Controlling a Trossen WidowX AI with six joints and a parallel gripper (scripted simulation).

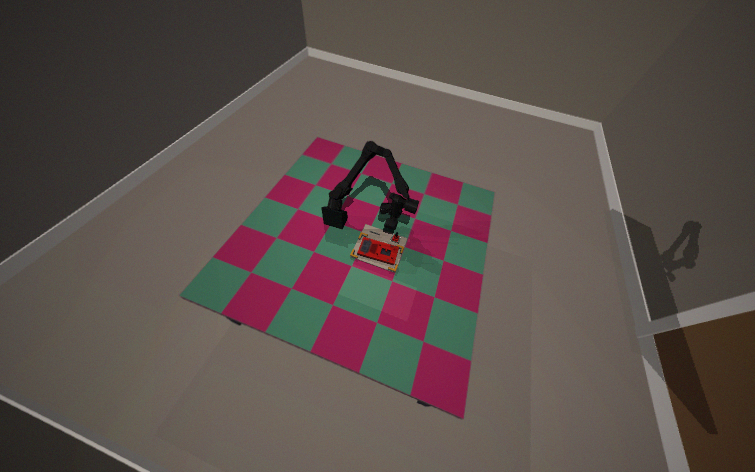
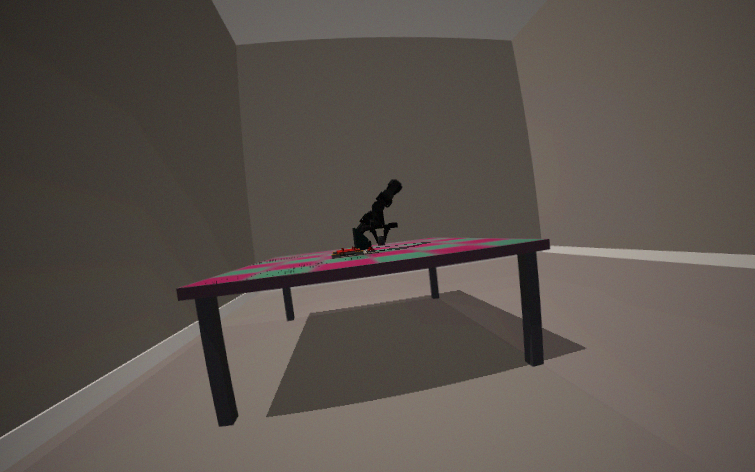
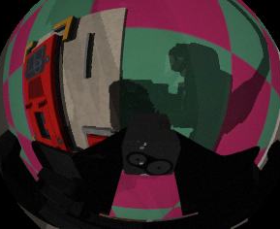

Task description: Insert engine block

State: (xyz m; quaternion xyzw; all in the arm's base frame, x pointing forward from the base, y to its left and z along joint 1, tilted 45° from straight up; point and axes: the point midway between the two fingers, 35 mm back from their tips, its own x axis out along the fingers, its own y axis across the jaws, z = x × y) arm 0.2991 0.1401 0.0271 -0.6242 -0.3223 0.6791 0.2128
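Showing dark grey, engine block [image 3: 146,149] sits in pincer [image 3: 148,164]

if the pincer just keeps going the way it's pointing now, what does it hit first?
Pointing down, the pincer, shut on the engine block, would likely press the block onto the checkered table top beside the white base plate, not the car body. Depth is unclear.

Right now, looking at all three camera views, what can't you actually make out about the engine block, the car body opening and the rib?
- Grey engine block: wrist view, the black end effector is shut on it and hides its sides; slot side cannot be told.
- Red car body on its pale tray: top view, opening and rib too small.
- Exterior view: car body is a thin red sliver, seen edge-on.
- Wrist view: car body is warped at the lens edge.
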